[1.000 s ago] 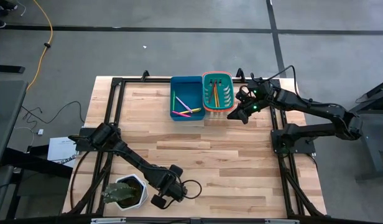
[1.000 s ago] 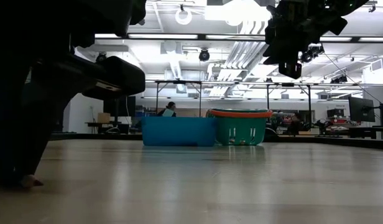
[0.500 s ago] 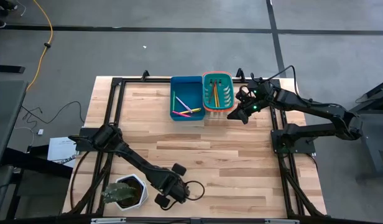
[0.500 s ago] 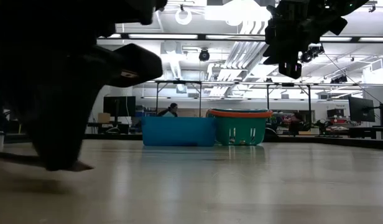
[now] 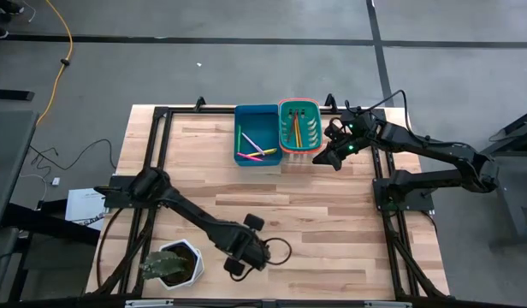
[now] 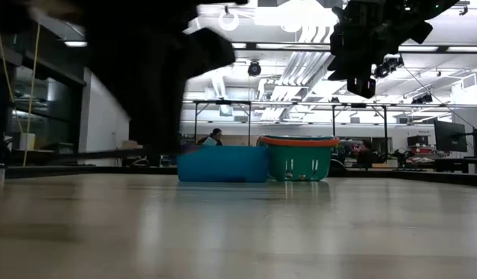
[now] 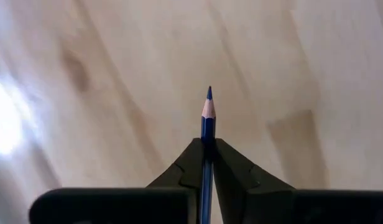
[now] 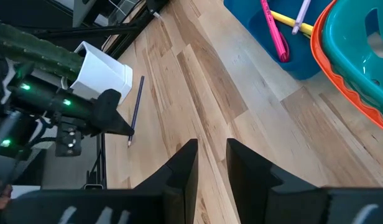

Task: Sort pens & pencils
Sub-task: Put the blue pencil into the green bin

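Note:
My left gripper (image 5: 245, 251) is near the table's near edge, right of a white pot, and is shut on a dark blue pencil (image 7: 207, 134). The right wrist view shows this pencil (image 8: 136, 107) too. My right gripper (image 5: 328, 159) hangs open above the table just right of the green basket (image 5: 299, 127), touching nothing. That orange-rimmed basket holds orange pencils (image 5: 295, 128). The blue bin (image 5: 256, 135) beside it holds pink, yellow and green pens (image 5: 256, 151) lying on its floor. My left gripper pinches the blue pencil between its two fingers (image 7: 232, 167), on the shaft a little behind the sharpened tip (image 7: 209, 94). The pencil runs along the fingers and its tip sticks out past them. It is lifted off the table; its rear end sticks out clear of the gripper.
A white six-sided pot with a cactus (image 5: 173, 264) stands at the near left, close to my left arm. A black frame (image 5: 161, 115) runs around the table. Bare wood (image 5: 315, 222) lies between the pot and the bins. The low view shows a person far off in the room behind.
My left gripper has moved from beside the pot toward the table's right and far edge and risen, carrying the pencil. In the low view its dark shape has swept up and to the right. My right arm has kept still.

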`<state>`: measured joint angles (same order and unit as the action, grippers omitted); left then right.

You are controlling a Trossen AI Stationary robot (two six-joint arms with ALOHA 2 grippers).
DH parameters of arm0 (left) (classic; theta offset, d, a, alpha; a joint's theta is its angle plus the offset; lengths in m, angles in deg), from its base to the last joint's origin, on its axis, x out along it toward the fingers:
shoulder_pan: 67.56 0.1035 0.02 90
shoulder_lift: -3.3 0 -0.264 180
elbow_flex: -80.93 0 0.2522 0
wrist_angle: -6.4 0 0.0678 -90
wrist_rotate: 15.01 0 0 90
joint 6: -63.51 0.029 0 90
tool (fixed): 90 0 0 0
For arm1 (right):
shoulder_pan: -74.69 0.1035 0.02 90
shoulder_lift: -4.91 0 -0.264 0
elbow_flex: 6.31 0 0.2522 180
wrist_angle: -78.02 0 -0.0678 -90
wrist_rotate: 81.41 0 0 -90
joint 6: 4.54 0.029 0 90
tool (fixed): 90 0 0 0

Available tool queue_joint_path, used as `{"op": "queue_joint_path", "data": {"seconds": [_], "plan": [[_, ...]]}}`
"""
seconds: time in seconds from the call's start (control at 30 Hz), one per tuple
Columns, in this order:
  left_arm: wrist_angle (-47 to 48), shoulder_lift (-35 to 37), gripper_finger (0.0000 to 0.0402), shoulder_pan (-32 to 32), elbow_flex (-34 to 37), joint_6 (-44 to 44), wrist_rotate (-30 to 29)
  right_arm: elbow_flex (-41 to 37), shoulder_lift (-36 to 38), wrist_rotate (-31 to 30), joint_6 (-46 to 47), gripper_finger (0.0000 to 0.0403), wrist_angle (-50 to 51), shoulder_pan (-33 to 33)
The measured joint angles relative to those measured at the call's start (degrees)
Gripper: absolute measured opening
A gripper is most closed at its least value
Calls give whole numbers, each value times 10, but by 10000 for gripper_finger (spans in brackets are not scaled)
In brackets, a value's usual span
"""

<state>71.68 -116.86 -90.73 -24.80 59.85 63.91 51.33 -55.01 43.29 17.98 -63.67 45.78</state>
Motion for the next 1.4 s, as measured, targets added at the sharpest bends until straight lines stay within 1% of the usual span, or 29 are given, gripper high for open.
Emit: {"op": "queue_joint_path", "data": {"seconds": [0.2,0.5,0.7,1.07,1.27,1.4], "plan": [[22,0,17,28,-50,33,-34,0,0,4,0,75,0,0],[111,1,17,66,-151,98,-82,0,8,9,-5,75,-1,0],[128,2,17,89,-218,123,-107,0,22,11,-5,75,-5,-2],[131,2,17,127,-344,160,-146,0,71,44,-3,75,-5,-42],[123,2,17,162,-425,169,-177,0,101,89,-3,75,-15,-58],[69,23,17,188,-421,170,-186,0,125,106,-7,75,-29,-57]]}}
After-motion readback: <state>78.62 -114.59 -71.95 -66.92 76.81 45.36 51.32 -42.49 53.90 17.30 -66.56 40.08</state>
